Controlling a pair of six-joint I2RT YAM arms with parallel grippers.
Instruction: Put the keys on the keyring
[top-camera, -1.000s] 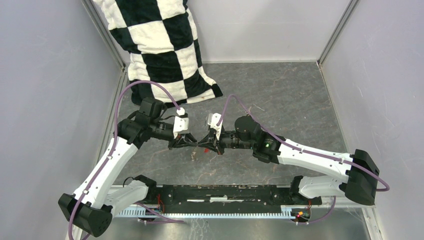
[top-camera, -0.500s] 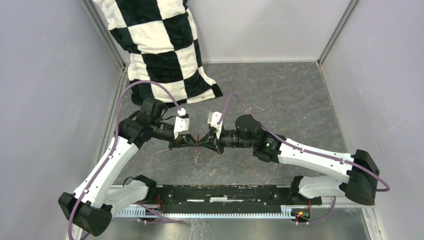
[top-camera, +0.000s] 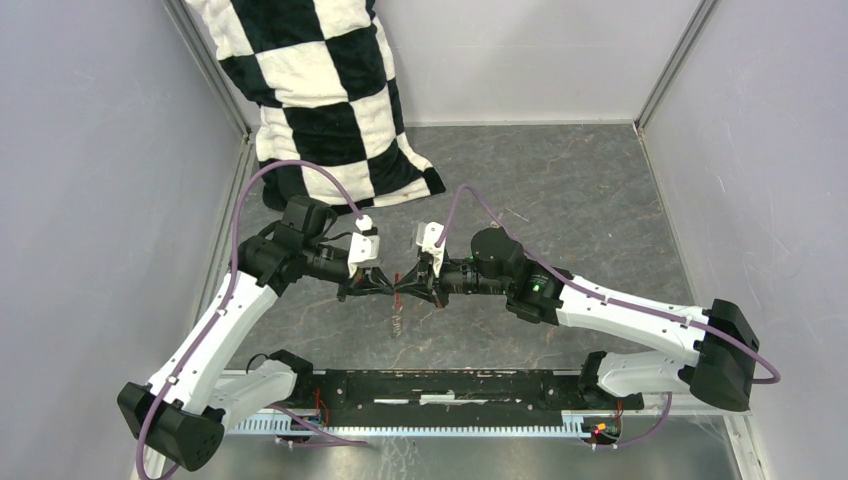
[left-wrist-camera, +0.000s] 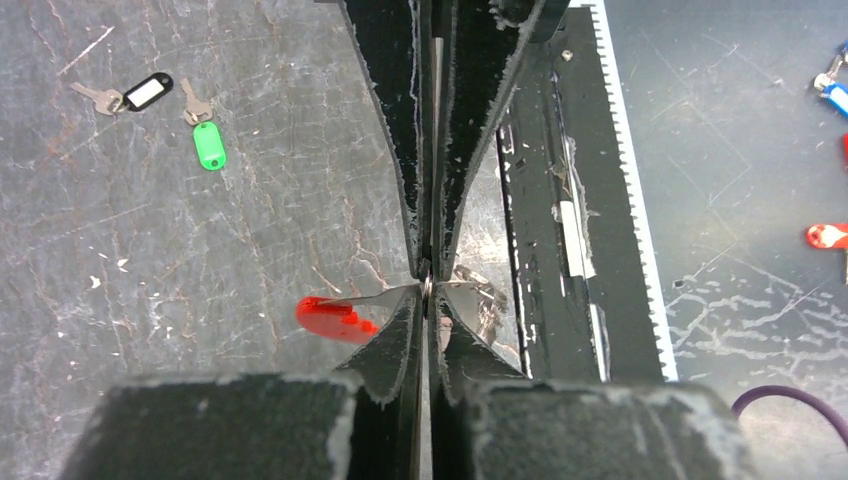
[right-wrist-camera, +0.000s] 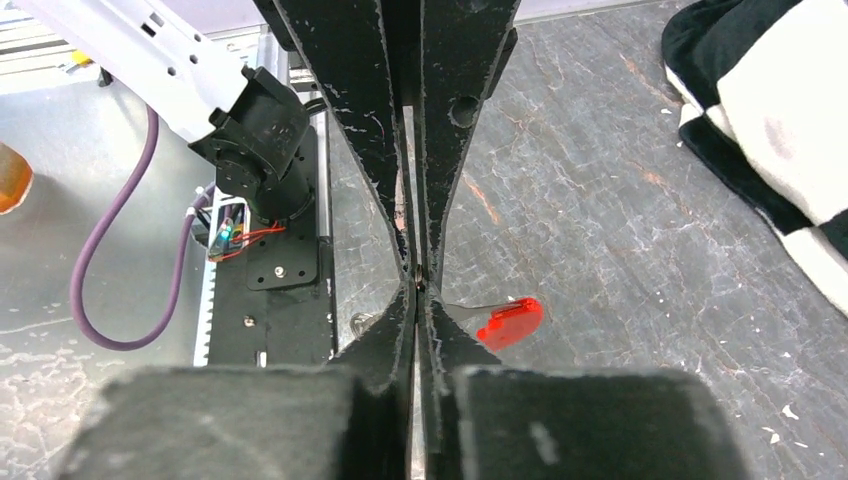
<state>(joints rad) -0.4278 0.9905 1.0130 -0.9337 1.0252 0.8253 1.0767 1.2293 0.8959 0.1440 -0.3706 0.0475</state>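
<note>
The left end effector (left-wrist-camera: 428, 293) and the right end effector (right-wrist-camera: 415, 288) met tip to tip above the bench (top-camera: 560, 190). Each had its jaws pressed together on the keyring (left-wrist-camera: 428, 284), pinching the thin ring from opposite sides. In the left wrist view, the ring showed edge-on as a sliver of metal exactly where the two sets of fingertips came together. The keyring's red plastic piece (left-wrist-camera: 335, 318) stuck out sideways just beside the left end effector's fingertips. The right wrist view showed the same piece (right-wrist-camera: 510, 322) close beside the right end effector's tips. From above, the grey-brown strip (top-camera: 397, 322) hung straight below the meeting point.

The green-tagged key (left-wrist-camera: 208, 145) and the black-tagged key (left-wrist-camera: 147, 92) lay flat on the bench, near each other and well apart from both end effectors. In the left wrist view they sat far ahead of the left end effector and off to its left. A checkered cushion (top-camera: 320, 90) leaned in the bench's far corner, well beyond both end effectors.
</note>
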